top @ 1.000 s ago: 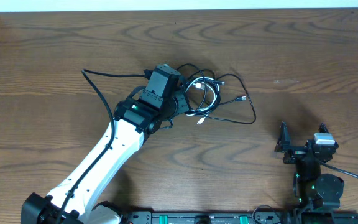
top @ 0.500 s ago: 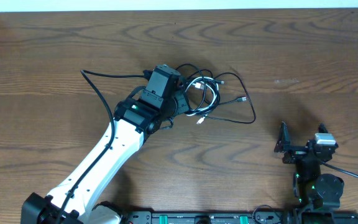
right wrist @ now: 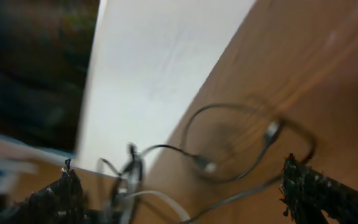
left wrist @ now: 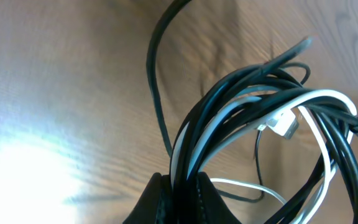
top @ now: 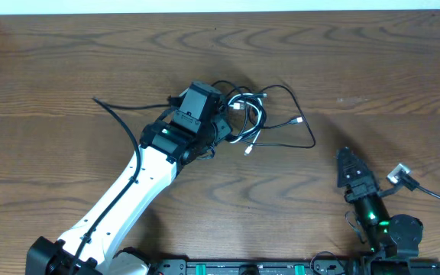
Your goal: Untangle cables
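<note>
The cables (top: 252,114) form a tangled bundle of black cords with one white cord at the middle of the table. A loop reaches right (top: 304,126). My left gripper (top: 224,124) is shut on the bundle; in the left wrist view the cords (left wrist: 272,106) rise out of the closed jaws (left wrist: 182,196), with a white plug (left wrist: 284,124) among them. My right gripper (top: 350,172) is open and empty near the front right, apart from the cables. The blurred right wrist view shows the cables (right wrist: 229,162) ahead between its wide fingers (right wrist: 185,199).
The wooden table (top: 373,69) spreads all round. A white wall strip (top: 205,6) runs along the far edge. The arm bases and a black rail (top: 250,267) sit at the front edge. A white connector and wire (top: 403,177) stick out by the right arm.
My left gripper has shifted slightly, dragging the bundle; the arm's own cable shifted left and towards the front. My right arm has swung, its gripper now pointing up-left towards the cables.
</note>
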### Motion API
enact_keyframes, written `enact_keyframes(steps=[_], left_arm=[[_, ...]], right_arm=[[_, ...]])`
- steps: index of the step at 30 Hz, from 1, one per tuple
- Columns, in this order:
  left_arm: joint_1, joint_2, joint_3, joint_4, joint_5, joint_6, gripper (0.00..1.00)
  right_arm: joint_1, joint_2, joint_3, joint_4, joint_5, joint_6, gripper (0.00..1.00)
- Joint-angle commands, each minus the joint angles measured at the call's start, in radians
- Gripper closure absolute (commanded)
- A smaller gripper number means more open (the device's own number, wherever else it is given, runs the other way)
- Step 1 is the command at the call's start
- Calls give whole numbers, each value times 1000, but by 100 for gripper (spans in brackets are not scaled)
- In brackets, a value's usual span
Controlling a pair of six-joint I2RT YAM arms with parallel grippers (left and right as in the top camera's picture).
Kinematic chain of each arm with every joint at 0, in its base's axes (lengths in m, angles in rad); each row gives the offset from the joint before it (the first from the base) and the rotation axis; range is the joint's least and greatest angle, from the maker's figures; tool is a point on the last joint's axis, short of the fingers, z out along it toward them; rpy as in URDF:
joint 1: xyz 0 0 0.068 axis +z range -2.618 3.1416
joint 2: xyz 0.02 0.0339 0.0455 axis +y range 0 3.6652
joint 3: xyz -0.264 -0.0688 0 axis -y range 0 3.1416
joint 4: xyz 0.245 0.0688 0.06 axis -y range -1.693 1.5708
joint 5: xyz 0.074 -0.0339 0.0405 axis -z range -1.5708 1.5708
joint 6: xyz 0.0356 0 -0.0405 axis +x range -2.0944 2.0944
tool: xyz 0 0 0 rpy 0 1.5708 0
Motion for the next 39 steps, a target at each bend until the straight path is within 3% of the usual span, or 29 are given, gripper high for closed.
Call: enact_keyframes(steps=[1,5,9,18,22,27,30,39], left_arm=[[2,-3,16,-13,20,-206,93],[2,-3,16,-13,43,-331,92],[-8,-3,16,-12,42,-444,92],[-51,-3,16,-4,38,-488,92],[-59,-3,16,-5,39,-544,93],[-60,-3,16,-5,39,-563,92],[-61,-3,16,-7,39,-562,92],[-62,-3,16,-28,51,-494,92]], right_arm=[[-5,-6,-2,0,-19,207,11],[-5,-6,-2,32,-106,10,14],[-5,15,-1,35,-217,-14,11],[63,178,11,138,-382,-46,12],[157,312,53,208,-379,-92,14],[288,511,136,287,-333,-187,23],[364,658,167,427,-282,-238,31],[497,991,171,807,-76,-248,42]])
